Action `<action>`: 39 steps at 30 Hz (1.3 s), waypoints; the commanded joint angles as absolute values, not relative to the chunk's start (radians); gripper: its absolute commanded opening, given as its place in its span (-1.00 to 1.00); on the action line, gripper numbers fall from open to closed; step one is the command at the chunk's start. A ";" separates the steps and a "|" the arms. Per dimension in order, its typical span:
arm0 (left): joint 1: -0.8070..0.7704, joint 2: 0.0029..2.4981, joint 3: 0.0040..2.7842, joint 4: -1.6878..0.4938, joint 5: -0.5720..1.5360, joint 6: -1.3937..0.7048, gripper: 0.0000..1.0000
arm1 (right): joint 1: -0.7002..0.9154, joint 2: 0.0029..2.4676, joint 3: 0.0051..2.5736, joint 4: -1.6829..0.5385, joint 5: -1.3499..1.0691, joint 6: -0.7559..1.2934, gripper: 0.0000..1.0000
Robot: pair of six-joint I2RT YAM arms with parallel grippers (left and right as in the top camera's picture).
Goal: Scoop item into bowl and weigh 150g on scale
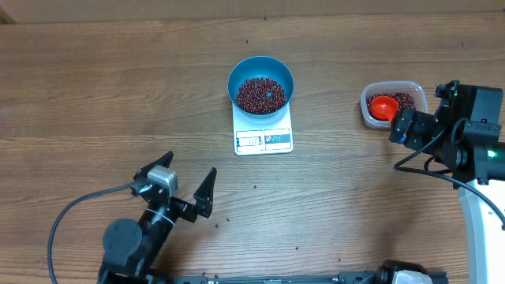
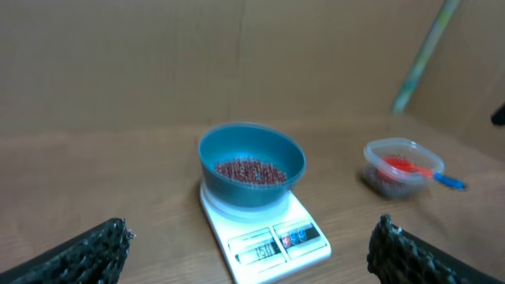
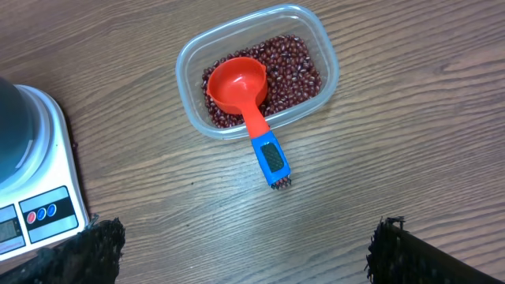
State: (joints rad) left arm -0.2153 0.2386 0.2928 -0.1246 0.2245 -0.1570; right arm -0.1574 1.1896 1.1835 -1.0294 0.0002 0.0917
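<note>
The blue bowl (image 1: 261, 84) stands on the white scale (image 1: 263, 140) at the table's middle, with a heap of dark red beans (image 1: 261, 94) inside. In the left wrist view the bowl (image 2: 251, 166) and scale (image 2: 272, 237) lie straight ahead. My left gripper (image 1: 190, 163) is open and empty, well in front of the scale. My right gripper (image 3: 245, 244) is open and empty too, just short of the clear tub (image 3: 186, 59). More beans (image 3: 296, 71) fill that tub, and a red scoop (image 3: 237, 83) rests in them, its blue handle over the rim.
A few stray beans (image 1: 255, 187) lie on the wooden table between the scale and the left arm. The clear tub (image 1: 393, 102) sits at the right, close to the right arm. A cardboard wall (image 2: 237, 63) rises behind the table.
</note>
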 commanded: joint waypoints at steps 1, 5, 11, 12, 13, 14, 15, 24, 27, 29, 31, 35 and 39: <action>-0.182 0.155 0.204 -0.034 0.242 -0.159 0.99 | -0.164 1.191 1.180 -1.024 0.005 0.084 1.00; -0.137 0.077 0.136 0.027 0.236 -0.157 0.99 | -0.164 1.191 1.180 -1.024 0.005 0.084 1.00; -0.056 0.003 0.060 0.063 0.229 -0.157 0.99 | -0.164 1.191 1.180 -1.024 0.005 0.084 1.00; -0.047 0.003 0.054 0.070 0.224 -0.156 0.99 | -0.164 1.191 1.180 -1.024 0.005 0.084 1.00; -0.040 0.003 0.050 0.076 0.210 -0.157 0.99 | -0.164 1.191 1.180 -1.024 0.005 0.084 1.00; -0.036 0.003 0.046 0.088 0.198 -0.157 0.99 | -0.164 1.191 1.180 -1.024 0.005 0.084 1.00; -0.032 0.003 0.042 0.107 0.176 -0.157 0.99 | -0.164 1.191 1.180 -1.024 0.005 0.084 1.00; -0.032 0.003 0.005 0.094 0.022 -0.157 0.99 | -0.164 1.191 1.180 -1.024 0.005 0.084 1.00; -0.032 0.003 0.005 -0.034 -0.009 -0.157 0.99 | -0.164 1.191 1.180 -1.024 0.005 0.084 1.00; -0.032 0.003 0.005 -0.077 -0.008 -0.102 0.99 | -0.164 1.191 1.180 -1.024 0.006 0.084 1.00; -0.031 0.002 0.005 -0.078 -0.011 -0.047 0.99 | -0.164 1.191 1.180 -1.024 0.006 0.084 1.00; -0.031 0.002 0.005 -0.078 -0.010 -0.022 0.99 | -0.164 1.191 1.180 -1.024 0.005 0.084 1.00; -0.031 0.002 0.005 -0.078 -0.008 -0.022 0.99 | -0.164 1.191 1.180 -1.024 0.005 0.084 1.00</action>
